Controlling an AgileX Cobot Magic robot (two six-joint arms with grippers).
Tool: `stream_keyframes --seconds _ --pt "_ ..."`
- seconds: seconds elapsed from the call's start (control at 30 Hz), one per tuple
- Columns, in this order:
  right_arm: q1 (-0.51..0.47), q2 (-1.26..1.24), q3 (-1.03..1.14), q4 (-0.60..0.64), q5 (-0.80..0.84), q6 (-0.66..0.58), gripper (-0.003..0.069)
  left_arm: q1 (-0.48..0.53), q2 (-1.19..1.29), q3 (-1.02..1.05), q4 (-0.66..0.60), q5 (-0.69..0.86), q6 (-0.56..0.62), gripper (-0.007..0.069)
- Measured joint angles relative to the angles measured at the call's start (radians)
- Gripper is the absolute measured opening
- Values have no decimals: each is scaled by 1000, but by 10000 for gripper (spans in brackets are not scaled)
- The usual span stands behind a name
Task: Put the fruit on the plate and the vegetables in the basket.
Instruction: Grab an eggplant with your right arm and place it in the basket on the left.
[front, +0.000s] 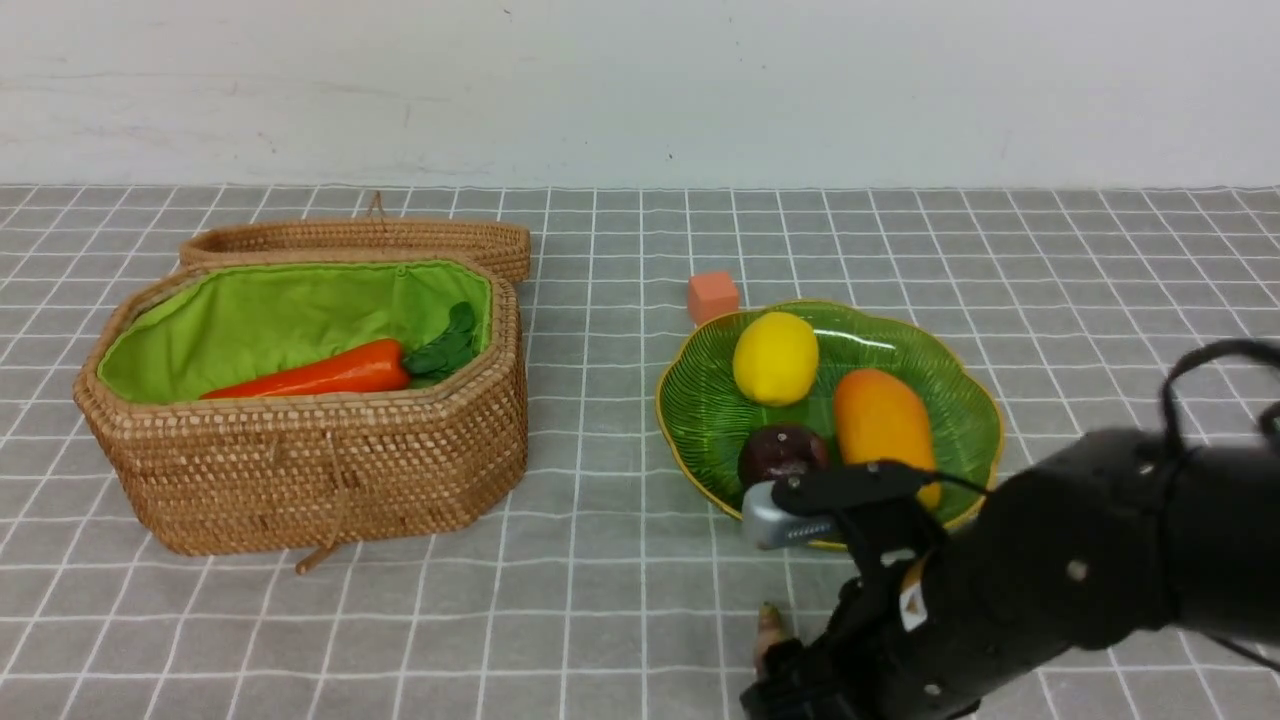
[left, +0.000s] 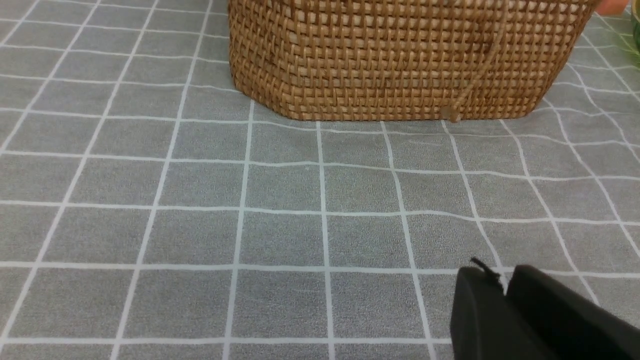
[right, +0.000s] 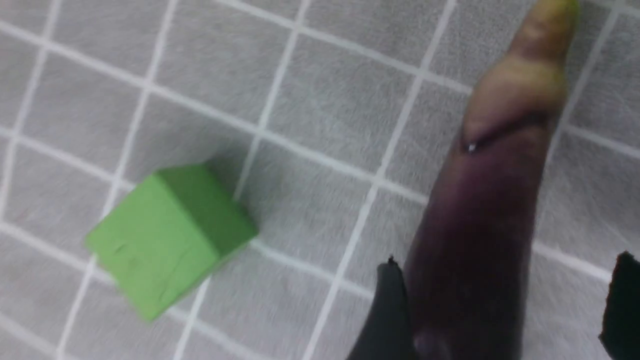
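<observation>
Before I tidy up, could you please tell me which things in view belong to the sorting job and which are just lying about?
Part of the job:
- lemon, mango and plum
- plate
- carrot
- basket
- eggplant

Just lying about:
- orange cube
- green cube

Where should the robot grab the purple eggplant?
Probably around its thick purple body, coming from above: the eggplant lies flat and long, so the right gripper's open fingers could close across its narrow width, one on each side.
</observation>
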Motion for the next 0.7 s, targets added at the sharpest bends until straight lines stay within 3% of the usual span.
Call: stream_keyframes --seconds 0.2,0.33,0.4,0.47,0.7 --pt "0 80 0 4 -46 1 519 0 0 0 0 0 0 79" --pt "-1 102 -9 -10 -43 1 440 0 0 0 0 0 0 82" --pt "-6 104 -16 -23 -32 0 325 0 0 0 0 0 0 85" --pt "-9 104 -23 -23 -19 0 328 0 0 0 0 0 0 85" --pt "-21 103 -218 -22 253 -82 332 0 0 0 0 0 0 92"
